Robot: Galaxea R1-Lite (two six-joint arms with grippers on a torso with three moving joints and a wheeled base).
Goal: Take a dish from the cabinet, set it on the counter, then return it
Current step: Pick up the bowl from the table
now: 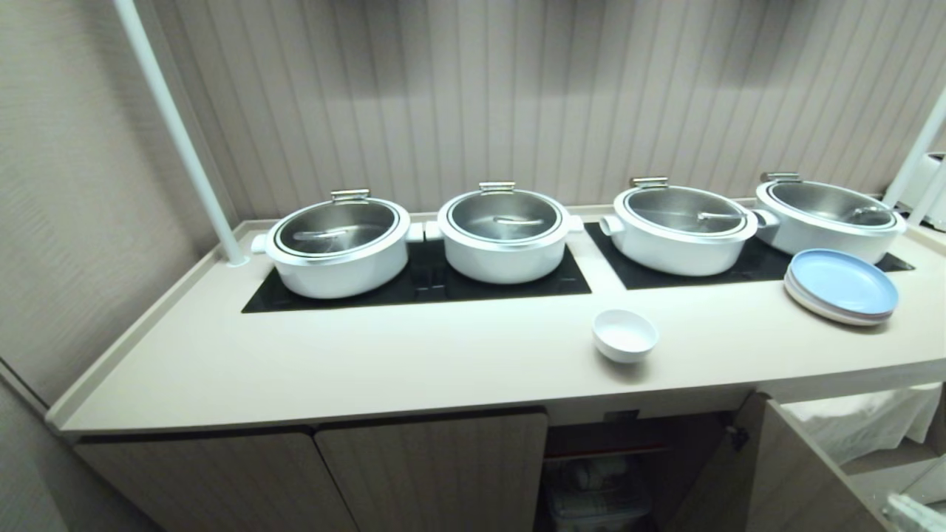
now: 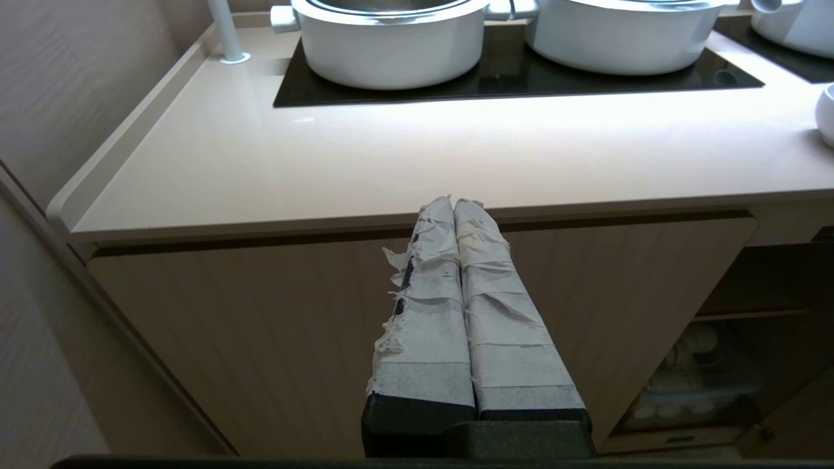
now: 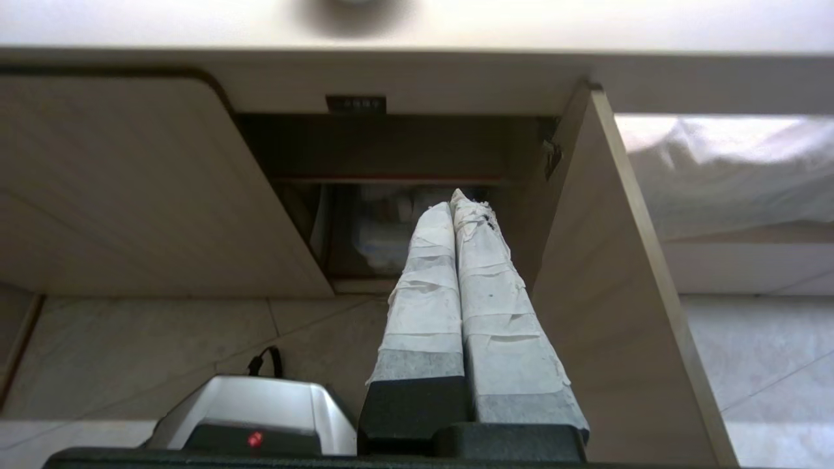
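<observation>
The dish (image 1: 624,334), a small white bowl, stands upright on the cream counter (image 1: 369,355) near its front edge, above the open cabinet (image 1: 613,473); its edge shows in the left wrist view as the dish (image 2: 826,114). Only the tip of my right gripper shows in the head view, at the bottom right corner. My right gripper (image 3: 456,198) is shut and empty, low in front of the open cabinet (image 3: 391,221), beside the swung-out door (image 3: 606,273). My left gripper (image 2: 454,203) is shut and empty, parked in front of the closed door (image 2: 260,326) below the counter's edge.
Several large white lidded pots (image 1: 336,247) stand on black cooktop panels (image 1: 421,284) along the back. Stacked pastel plates (image 1: 842,287) lie at the right. A white pole (image 1: 185,140) rises at the left. Containers (image 3: 384,228) sit inside the cabinet. The robot's base (image 3: 254,413) is on the tiled floor.
</observation>
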